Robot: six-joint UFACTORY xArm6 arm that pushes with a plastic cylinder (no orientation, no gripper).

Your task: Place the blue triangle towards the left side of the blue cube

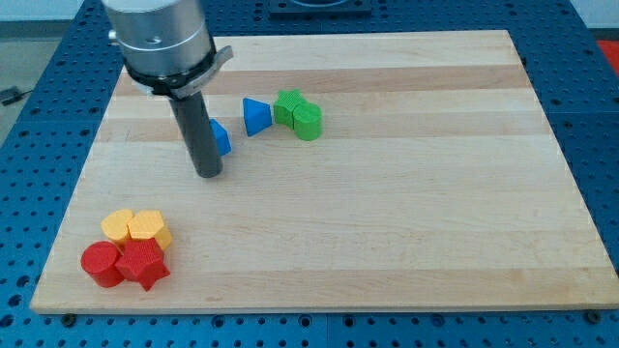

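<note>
Blue triangle (256, 117) sits at the far side of the wooden board (387, 193), left of centre, its right edge just beside the two green blocks (299, 113), which are huddled touching each other. And the blue cube (221, 138)? Mostly hidden, folks: only a blue sliver peeks out from behind the right side of the dark rod, slightly nearer and to the left of the triangle. Its shape can't really be made out from here.

The arm has no hand at all, so nothing is gripped or held; it ends in that plain rod, and the tip (209, 175) is planted on the board just in front of the cube, close to it, though whether it actually touches I can't tell.

Down in the near left corner, two yellow blocks (137, 227) and two red blocks (124, 264) cluster together, well apart from the action.

By my reading this is the approach stage: the triangle is on the cube's right, the wrong side. The next move calls for swinging the tip around to the triangle's right, between it and the greens, then pushing it leftward along the far side past the cube without nudging the cube along.
</note>
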